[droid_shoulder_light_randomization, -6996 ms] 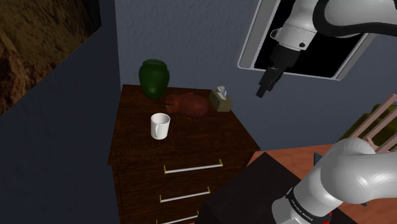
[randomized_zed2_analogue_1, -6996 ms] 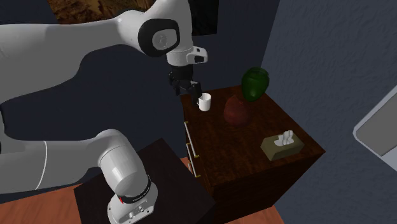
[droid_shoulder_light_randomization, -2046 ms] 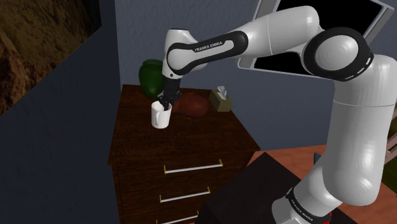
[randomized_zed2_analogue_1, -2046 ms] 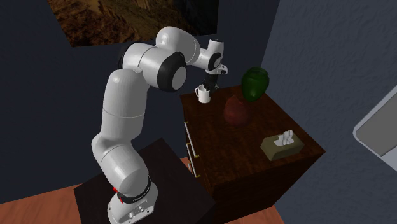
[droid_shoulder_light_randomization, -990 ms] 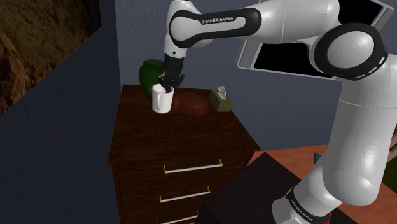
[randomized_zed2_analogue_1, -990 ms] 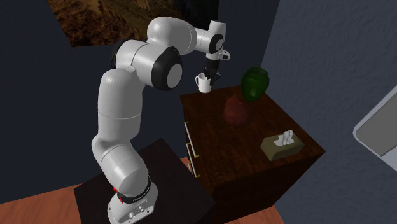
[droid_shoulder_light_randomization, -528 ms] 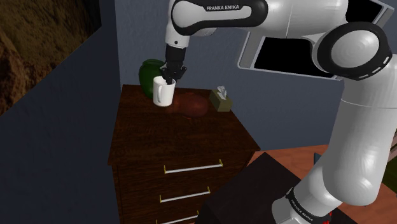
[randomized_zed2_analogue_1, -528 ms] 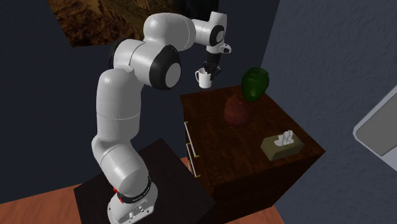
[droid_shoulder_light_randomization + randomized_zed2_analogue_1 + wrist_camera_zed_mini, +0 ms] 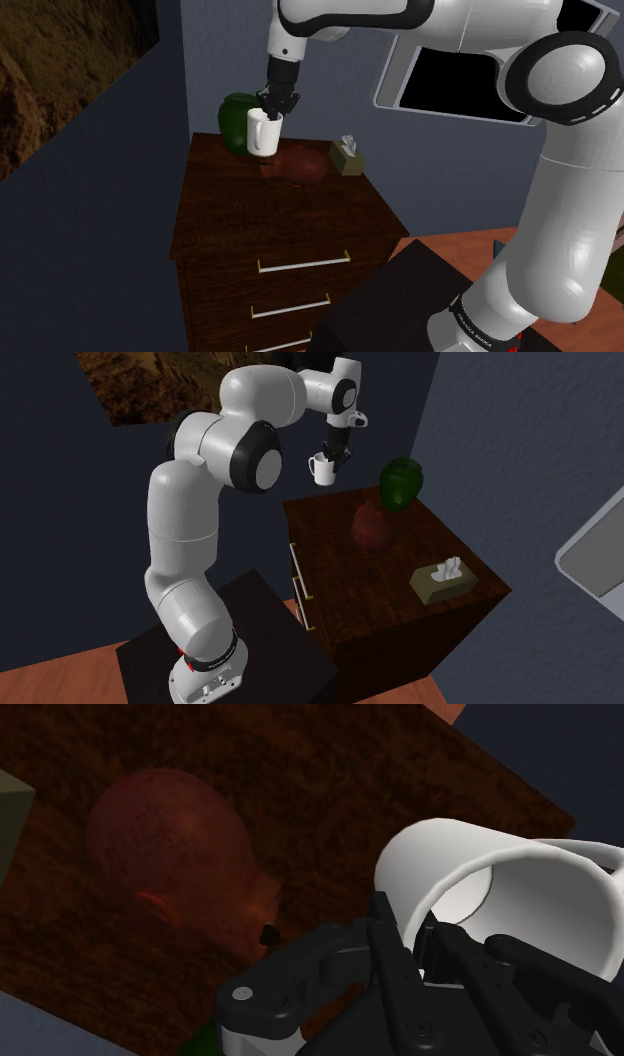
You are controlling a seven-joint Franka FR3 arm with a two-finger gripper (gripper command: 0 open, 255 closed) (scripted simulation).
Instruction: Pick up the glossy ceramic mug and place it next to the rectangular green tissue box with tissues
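A: Seeing the jaws clamped on the rim of the white mug (image 9: 263,132). In the wrist view one finger sits inside the cup and one outside its wall.

B: Where do we put the mug relative to the jaws?

A: It hangs right under them, upright and in the air. There's a gap between its base and the top of the dark wooden dresser (image 9: 285,225). In the second exterior view the handle is on the side away from the jaws.

B: And the tissue box?

A: The olive-green tissue box (image 9: 346,157) has white tissues poking out. It stands on the dresser top, well apart from the jaws and not touching the mug.

B: Anything between them?

A: A reddish-brown rounded object (image 9: 302,166) lies on the dresser, below the jaws and between them and the box. A dark green vase (image 9: 232,125) stands near the jaws, just behind the mug in the shoulder view. We can't tell what the reddish object is.
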